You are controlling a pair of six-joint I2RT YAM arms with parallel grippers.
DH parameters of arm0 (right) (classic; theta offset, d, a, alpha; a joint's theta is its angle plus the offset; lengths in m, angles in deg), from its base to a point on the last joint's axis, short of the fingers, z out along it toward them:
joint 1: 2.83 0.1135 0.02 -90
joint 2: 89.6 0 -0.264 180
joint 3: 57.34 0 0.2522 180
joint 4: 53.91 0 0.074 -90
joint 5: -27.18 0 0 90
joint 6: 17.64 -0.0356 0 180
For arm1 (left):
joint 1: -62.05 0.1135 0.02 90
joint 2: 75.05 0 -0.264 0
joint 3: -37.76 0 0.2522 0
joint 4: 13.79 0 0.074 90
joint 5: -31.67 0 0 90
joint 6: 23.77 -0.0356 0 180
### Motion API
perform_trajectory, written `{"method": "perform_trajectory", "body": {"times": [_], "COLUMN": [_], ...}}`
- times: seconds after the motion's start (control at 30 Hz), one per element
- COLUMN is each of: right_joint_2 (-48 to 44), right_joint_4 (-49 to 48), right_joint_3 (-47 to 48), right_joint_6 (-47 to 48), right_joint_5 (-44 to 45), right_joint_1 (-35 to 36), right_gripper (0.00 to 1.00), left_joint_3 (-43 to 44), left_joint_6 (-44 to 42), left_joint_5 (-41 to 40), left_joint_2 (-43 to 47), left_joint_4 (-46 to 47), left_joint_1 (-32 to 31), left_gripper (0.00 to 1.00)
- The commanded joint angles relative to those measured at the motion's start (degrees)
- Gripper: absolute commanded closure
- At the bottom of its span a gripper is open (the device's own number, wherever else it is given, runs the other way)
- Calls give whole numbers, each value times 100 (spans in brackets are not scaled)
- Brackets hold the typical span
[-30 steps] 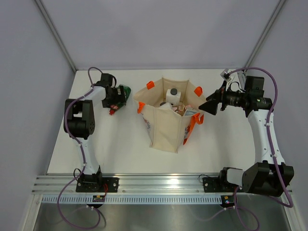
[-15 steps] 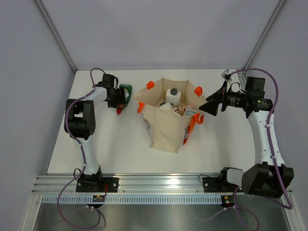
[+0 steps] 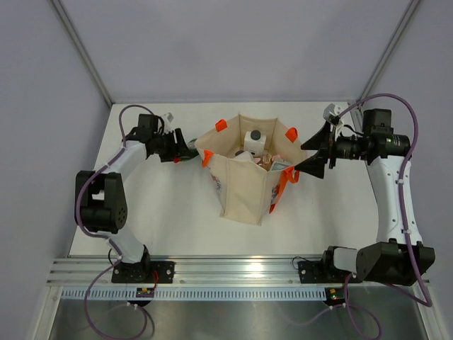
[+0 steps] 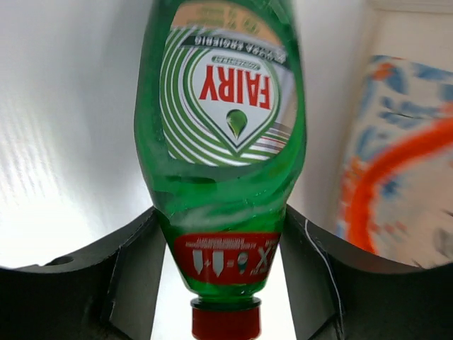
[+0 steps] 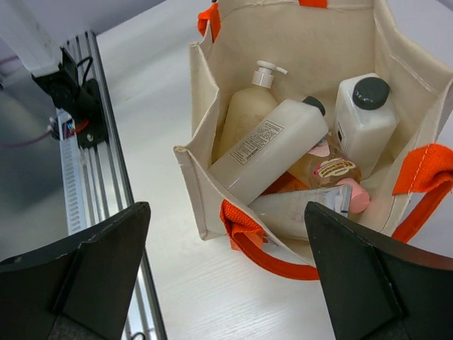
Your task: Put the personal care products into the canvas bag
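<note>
One green bottle [image 4: 223,142], cap [image 4: 225,322] partly cropped, seems gripped.

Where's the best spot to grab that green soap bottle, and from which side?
Around the narrow neck of the green bottle, just above its red cap, coming from the cap end as the left claw does. The body tapers there, so the claw spans it easily; the labelled belly is wider.

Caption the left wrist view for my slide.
Left gripper clamps the green, red-capped plastic bottle near its neck, beside the orange-handled beige canvas bag.
</note>
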State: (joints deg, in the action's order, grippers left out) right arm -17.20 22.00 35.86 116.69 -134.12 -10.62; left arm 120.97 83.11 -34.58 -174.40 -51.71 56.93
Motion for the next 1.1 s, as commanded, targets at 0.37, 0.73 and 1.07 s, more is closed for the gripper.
{"method": "perform_trajectory", "body": {"times": [0.37, 0.73, 1.07], "right_joint_2": [-130, 107, 757], "right_joint_4": [334, -71, -1652], "right_joint_3": [379, 617, 792], "right_joint_6": [1095, 1024, 445], "right_joint_5": [1109, 2401, 4000], "right_joint_1": [2262, 4221, 5875], "right_gripper": [0, 1, 1], "left_joint_3": [-1082, -1346, -1944], "left_joint_6": [219, 289, 790], "left_joint_5": [1325, 1457, 1817], "left_joint_2": [1181, 1963, 2727], "left_joint_4": [-202, -396, -414], "left_joint_1": [99, 178, 240], "left_gripper": [100, 100, 100]}}
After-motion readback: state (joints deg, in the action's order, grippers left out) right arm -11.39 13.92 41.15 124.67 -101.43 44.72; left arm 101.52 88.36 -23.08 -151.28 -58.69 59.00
